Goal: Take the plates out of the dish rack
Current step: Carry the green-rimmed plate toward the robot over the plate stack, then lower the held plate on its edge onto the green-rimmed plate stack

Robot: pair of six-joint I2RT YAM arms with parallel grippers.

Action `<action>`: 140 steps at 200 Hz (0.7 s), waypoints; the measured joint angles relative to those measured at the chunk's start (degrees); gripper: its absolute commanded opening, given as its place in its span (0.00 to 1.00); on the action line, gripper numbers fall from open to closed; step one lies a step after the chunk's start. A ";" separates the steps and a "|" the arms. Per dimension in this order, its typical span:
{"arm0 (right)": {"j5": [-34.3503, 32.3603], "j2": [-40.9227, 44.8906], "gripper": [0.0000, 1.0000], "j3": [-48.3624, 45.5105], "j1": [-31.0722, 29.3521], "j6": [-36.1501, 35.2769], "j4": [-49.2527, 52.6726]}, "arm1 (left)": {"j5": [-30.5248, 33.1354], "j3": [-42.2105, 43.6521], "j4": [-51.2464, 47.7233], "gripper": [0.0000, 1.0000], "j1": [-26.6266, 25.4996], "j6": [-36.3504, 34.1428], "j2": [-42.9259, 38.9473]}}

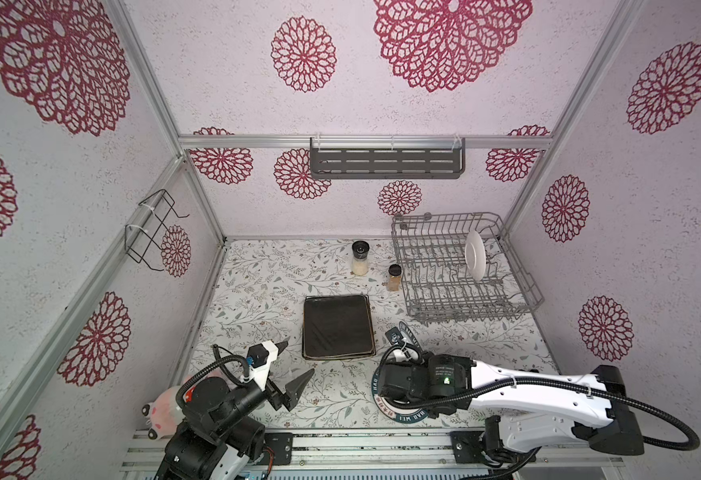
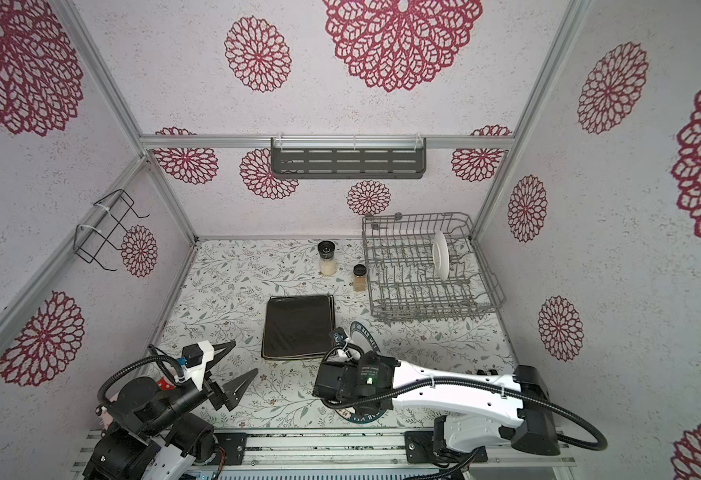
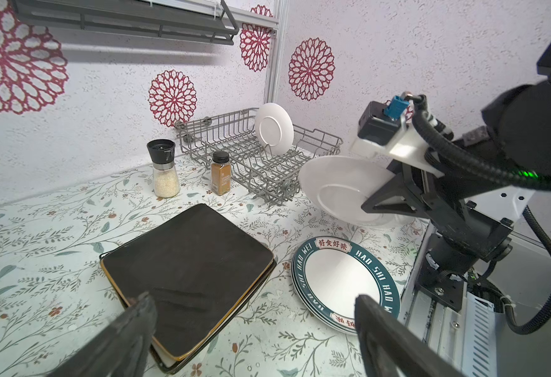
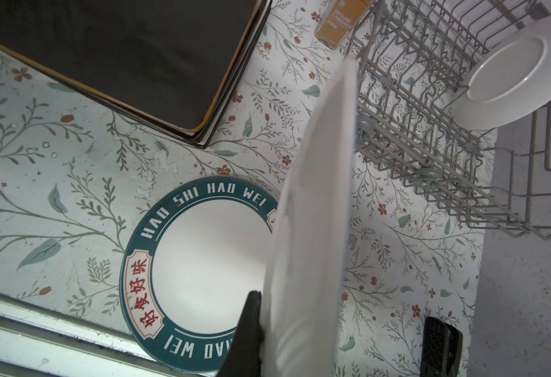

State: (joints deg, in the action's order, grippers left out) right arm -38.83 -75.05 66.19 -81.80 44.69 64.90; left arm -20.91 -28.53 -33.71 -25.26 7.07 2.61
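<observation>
Back right on the floral tabletop (image 1: 257,282): grey wire dish rack (image 1: 436,266), holding just one white round plate (image 1: 475,259), upright on edge between tines toward the rack's back right.

Centre of the table: stack of black square plates (image 1: 337,326), lying flat. Just beside it, toward the front: stack of round green-rimmed lettered plates (image 3: 342,280), also flat.

Above that round stack, tilted, underside and foot ring showing: another green-rimmed plate (image 3: 336,186), pinched at its rim by the right gripper (image 3: 370,204).

Empty and spread wide, raised, to the front left of the black stack: left gripper (image 1: 298,357).

Probably glazed ceramic: rigid, smooth, slippery, fairly heavy for a rim pinch, liable to chip or crack. Best taken at the exposed upper rim, lifted straight up clear of the tines, then lowered flat rather than dropped.
</observation>
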 measured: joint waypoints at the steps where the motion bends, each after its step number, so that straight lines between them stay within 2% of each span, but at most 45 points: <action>1: -0.07 -0.15 0.00 0.00 -0.17 0.02 0.09 | 0.00 0.00 0.00 0.97 0.00 0.00 0.00; 74: -1.97 -6.14 0.00 0.04 -8.37 1.68 4.70 | 0.02 0.00 0.00 0.97 0.00 0.00 0.00; 140: -1.84 -18.05 0.00 0.02 -13.49 2.95 4.37 | 0.02 0.00 0.00 0.97 -0.02 0.00 0.02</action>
State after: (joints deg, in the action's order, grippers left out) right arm -40.66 -93.10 66.22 -95.29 47.64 69.28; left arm -20.88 -28.53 -33.71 -25.28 7.07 2.63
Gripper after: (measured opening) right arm 0.114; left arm 0.972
